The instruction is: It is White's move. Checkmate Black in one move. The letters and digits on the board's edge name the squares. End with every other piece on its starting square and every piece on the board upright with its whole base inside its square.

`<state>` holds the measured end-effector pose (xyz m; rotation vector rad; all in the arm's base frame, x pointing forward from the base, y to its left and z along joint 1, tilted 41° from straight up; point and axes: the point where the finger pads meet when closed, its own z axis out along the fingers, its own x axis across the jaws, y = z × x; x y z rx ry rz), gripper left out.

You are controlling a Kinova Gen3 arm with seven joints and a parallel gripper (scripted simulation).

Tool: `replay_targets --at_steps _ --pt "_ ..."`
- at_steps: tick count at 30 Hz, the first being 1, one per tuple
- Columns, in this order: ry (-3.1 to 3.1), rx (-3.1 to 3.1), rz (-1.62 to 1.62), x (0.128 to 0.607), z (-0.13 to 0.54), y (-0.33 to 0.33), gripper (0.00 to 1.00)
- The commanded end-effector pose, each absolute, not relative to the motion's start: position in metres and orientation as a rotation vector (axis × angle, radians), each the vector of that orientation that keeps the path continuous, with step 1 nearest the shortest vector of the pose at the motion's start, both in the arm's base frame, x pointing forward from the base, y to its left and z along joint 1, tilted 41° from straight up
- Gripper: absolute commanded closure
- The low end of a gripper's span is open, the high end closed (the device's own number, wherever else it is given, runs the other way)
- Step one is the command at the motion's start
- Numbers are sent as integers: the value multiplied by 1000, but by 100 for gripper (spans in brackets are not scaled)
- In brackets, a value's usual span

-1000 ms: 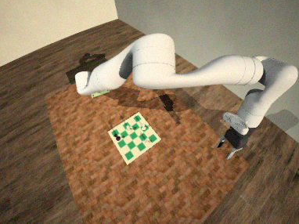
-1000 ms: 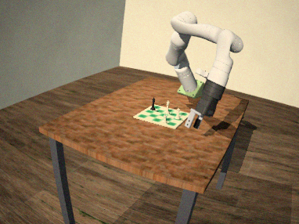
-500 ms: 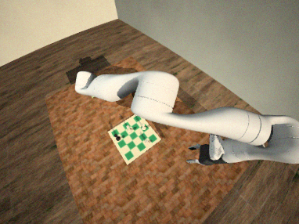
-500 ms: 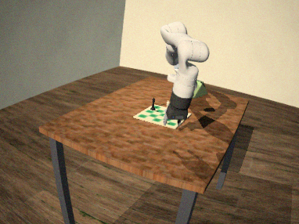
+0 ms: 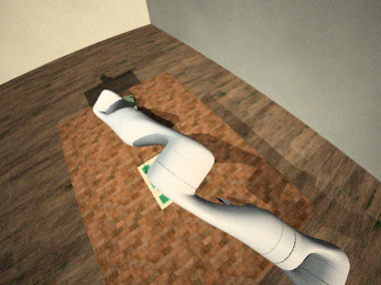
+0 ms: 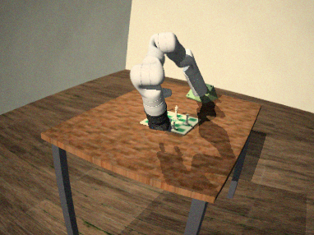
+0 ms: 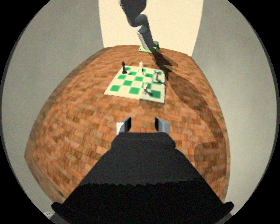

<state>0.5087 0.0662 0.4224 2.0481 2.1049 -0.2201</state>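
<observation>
The small green-and-white chessboard (image 7: 136, 85) lies on the wooden table, ahead of my gripper in the wrist view. A dark piece and a white piece (image 7: 143, 66) stand at its far edge, and a few more pieces (image 7: 154, 82) cluster on its right side; they are too small to name. My gripper (image 7: 143, 122) is open and empty, its two fingertips over bare table short of the board's near edge. In the exterior view the board (image 6: 174, 123) shows beside my dark wrist (image 6: 158, 122), with a tall white piece (image 6: 176, 109) upright. In the top view my arm hides most of the board (image 5: 159, 191).
My arm's green base plate (image 6: 202, 94) sits at the table's far side behind the board. My white arm (image 5: 175, 164) arcs low over the table and the board. The table edges fall away on all sides to a wooden floor.
</observation>
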Motion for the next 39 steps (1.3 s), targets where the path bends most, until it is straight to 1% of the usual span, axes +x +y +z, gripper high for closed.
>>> replay_targets --at_steps 1,11,39 --pt "2054 2187 -238 504 414 38 0" --pt "2003 2363 -219 495 403 15 0" --pt "1999 2375 -215 495 403 13 0"
